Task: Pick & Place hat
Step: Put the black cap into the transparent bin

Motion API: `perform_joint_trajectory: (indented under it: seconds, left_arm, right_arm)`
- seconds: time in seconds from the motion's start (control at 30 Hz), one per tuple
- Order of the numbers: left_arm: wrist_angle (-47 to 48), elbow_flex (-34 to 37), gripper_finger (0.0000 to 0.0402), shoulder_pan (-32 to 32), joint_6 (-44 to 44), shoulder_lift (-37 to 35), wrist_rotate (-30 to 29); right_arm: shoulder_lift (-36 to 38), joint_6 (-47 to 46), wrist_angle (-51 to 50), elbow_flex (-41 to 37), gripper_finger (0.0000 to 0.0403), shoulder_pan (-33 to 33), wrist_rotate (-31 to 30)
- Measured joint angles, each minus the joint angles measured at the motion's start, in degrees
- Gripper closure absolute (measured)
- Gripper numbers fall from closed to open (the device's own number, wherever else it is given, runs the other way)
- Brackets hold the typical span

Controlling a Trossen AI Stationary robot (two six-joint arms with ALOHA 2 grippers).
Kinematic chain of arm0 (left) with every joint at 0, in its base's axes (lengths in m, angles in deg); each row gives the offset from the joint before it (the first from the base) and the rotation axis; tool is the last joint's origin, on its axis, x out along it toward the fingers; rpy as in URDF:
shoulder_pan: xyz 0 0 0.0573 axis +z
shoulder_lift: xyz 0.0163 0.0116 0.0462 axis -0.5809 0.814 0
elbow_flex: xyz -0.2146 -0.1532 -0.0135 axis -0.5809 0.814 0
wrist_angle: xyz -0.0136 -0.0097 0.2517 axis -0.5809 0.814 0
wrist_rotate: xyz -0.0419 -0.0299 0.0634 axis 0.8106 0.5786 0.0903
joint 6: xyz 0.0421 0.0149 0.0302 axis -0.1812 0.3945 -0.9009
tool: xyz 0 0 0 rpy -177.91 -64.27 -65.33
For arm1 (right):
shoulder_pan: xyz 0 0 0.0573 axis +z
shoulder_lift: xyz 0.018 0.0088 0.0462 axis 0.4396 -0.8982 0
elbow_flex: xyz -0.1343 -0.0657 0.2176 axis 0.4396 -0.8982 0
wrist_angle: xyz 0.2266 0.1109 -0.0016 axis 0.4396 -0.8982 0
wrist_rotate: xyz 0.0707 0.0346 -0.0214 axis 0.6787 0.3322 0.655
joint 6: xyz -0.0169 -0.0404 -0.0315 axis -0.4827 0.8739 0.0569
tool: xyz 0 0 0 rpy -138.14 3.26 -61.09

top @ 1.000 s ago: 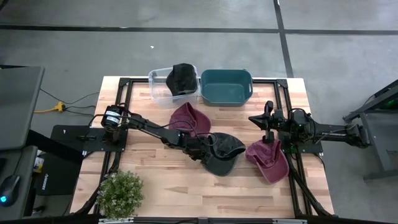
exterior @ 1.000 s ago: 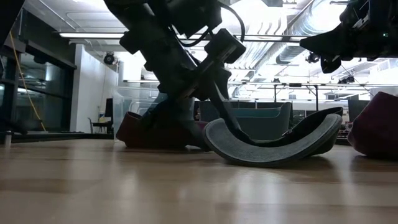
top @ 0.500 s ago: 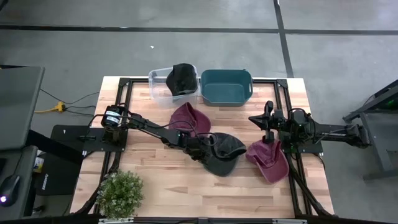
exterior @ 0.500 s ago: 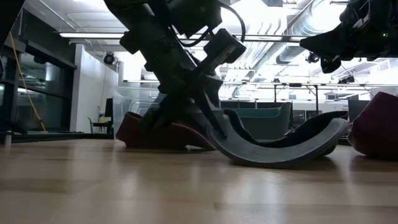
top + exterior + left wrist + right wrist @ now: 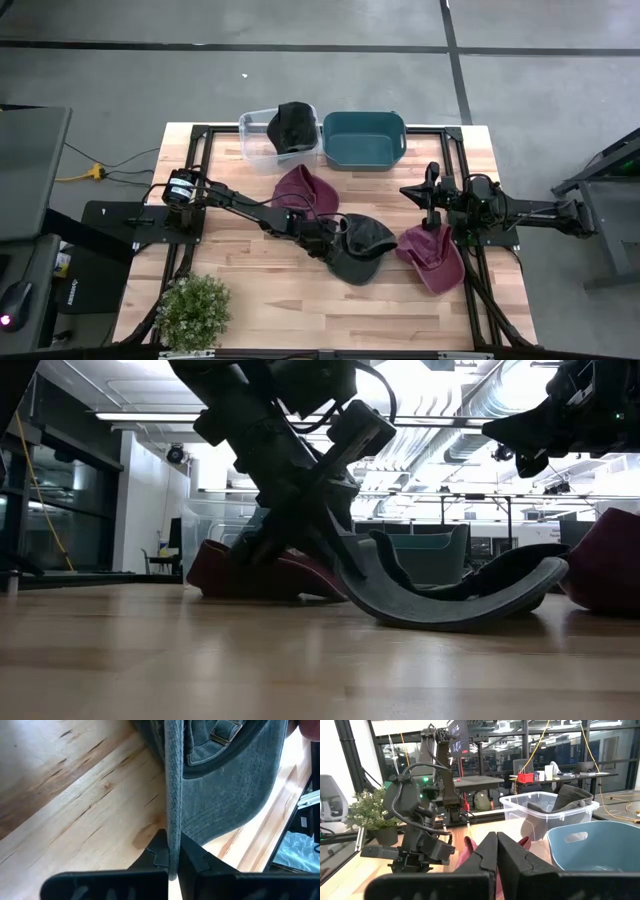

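Note:
A dark grey hat (image 5: 358, 250) lies upside down mid-table, resting on the curve of its brim (image 5: 450, 616). My left gripper (image 5: 327, 242) is at its left side, shut on the brim. One maroon hat (image 5: 305, 190) lies behind it and another (image 5: 433, 257) to its right. A black hat (image 5: 293, 125) leans in the clear bin (image 5: 258, 145). My right gripper (image 5: 432, 190) hangs shut and holding nothing above the right maroon hat. My left gripper (image 5: 172, 845) pinches the upturned edge of the grey hat's brim (image 5: 173, 815) between its two fingers (image 5: 156, 851). It comes slanting down from the table's left. The brim edge stands upright in the hold while the brim's curve stays on the table.
A teal bin (image 5: 364, 140) stands beside the clear bin at the far edge. A potted plant (image 5: 193, 312) sits at the near left corner. Bare wood lies along the near edge between the plant and the hats.
My left gripper has shut on the grey hat's brim edge, which earlier stood between its open fingers. The hat has rocked and slid a little toward the table's right, its far brim end dropping lower.

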Motion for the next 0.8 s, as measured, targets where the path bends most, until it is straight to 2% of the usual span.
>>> perform_joint_trajectory:
  seconds: [0.13,0.27,0.63,0.8]
  left_arm:
    - [1.7,-0.9,0.0401,0.0,-0.5,0.0,1.5]
    - [9.2,-4.9,0.0401,-0.1,-2.9,0.0,1.3]
    - [32.7,-17.1,0.0401,-0.1,-10.2,0.0,-6.8]
    - [37.5,-21.1,0.0401,-0.1,-11.3,0.0,-8.7]
  right_arm:
    - [0.0,0.0,0.0,0.0,0.0402,0.0,0.0]
    - [0.0,0.0,0.0,0.0,0.0402,0.0,0.0]
    - [0.0,0.0,0.0,0.0,0.0402,0.0,0.0]
    - [0.0,0.0,0.0,0.0,0.0402,0.0,0.0]
